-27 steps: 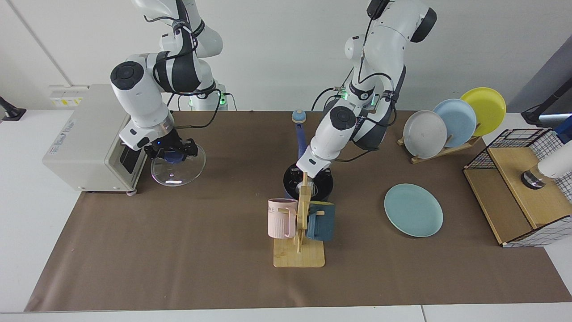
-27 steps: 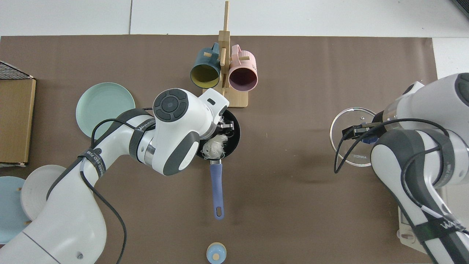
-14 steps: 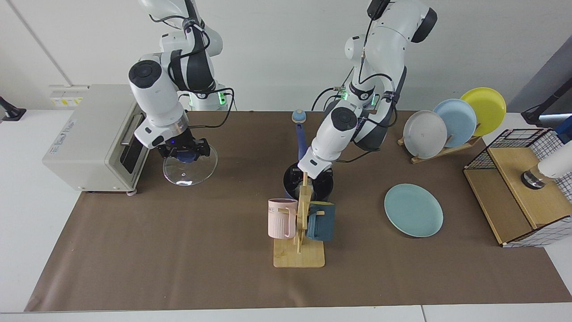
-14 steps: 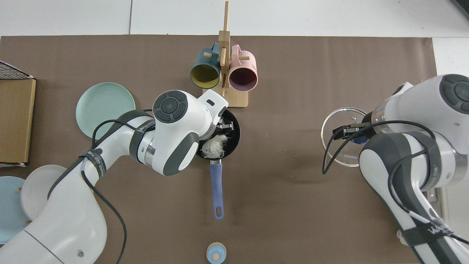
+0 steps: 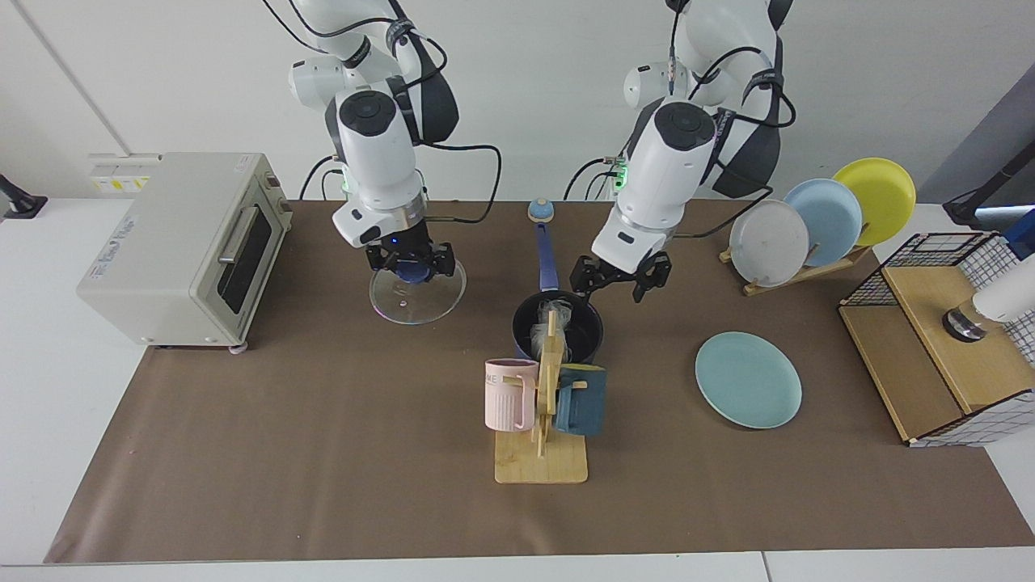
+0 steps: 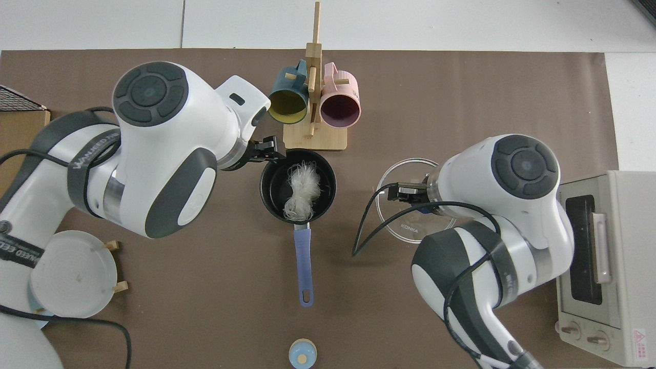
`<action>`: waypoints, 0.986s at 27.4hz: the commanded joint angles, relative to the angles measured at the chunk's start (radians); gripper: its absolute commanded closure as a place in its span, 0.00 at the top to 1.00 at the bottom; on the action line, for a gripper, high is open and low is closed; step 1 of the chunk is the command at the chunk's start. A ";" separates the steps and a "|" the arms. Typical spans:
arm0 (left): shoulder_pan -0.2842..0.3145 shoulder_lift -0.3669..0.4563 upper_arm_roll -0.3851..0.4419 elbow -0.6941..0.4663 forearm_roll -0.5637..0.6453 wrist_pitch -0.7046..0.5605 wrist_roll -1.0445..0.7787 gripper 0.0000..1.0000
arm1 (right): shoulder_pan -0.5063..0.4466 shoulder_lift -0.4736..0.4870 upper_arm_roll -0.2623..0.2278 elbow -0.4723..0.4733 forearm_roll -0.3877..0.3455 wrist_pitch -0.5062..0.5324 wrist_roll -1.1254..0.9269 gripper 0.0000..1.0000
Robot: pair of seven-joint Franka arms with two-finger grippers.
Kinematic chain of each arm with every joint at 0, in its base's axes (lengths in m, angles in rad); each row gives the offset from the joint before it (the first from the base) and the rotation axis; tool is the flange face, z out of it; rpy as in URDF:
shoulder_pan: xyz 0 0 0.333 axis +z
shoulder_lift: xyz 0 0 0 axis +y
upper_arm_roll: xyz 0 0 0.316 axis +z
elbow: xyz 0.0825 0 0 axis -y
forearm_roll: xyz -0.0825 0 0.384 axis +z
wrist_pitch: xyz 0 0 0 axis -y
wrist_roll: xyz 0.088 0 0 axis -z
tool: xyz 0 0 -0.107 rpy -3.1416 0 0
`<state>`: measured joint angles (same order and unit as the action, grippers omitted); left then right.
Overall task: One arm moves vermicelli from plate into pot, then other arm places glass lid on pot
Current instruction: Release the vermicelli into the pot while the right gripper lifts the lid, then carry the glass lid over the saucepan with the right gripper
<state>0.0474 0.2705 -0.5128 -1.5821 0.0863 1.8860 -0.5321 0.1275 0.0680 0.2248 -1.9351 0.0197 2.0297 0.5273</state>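
Right gripper (image 5: 410, 263): clamped on the blue knob of the glass lid (image 5: 417, 293), carried above the mat beside the pot (image 6: 298, 185). Left gripper (image 5: 616, 277): fingers spread, empty, just off the pot rim. Vermicelli (image 6: 302, 191): in the pot, plate (image 5: 748, 379) bare. Risks: lid clipping the nearby left gripper; strands pinched under the rim

A plain white wall (image 5: 517, 105) rises behind the white table (image 5: 48, 388), which carries a brown mat (image 5: 323, 453).
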 commanded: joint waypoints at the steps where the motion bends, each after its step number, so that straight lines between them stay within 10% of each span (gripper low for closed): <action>1: 0.000 -0.082 0.074 -0.006 0.001 -0.099 0.113 1.00 | -0.006 0.064 0.085 0.057 -0.033 0.024 0.175 0.01; 11: 0.032 -0.203 0.243 -0.018 -0.097 -0.225 0.334 1.00 | 0.046 0.249 0.206 0.220 -0.196 0.011 0.505 0.01; 27: 0.003 -0.241 0.408 -0.033 -0.102 -0.239 0.491 1.00 | 0.201 0.506 0.208 0.585 -0.329 -0.138 0.724 0.01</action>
<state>0.0783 0.0618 -0.1499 -1.5804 0.0020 1.6472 -0.0733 0.3106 0.4941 0.4258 -1.4555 -0.2659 1.9211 1.1944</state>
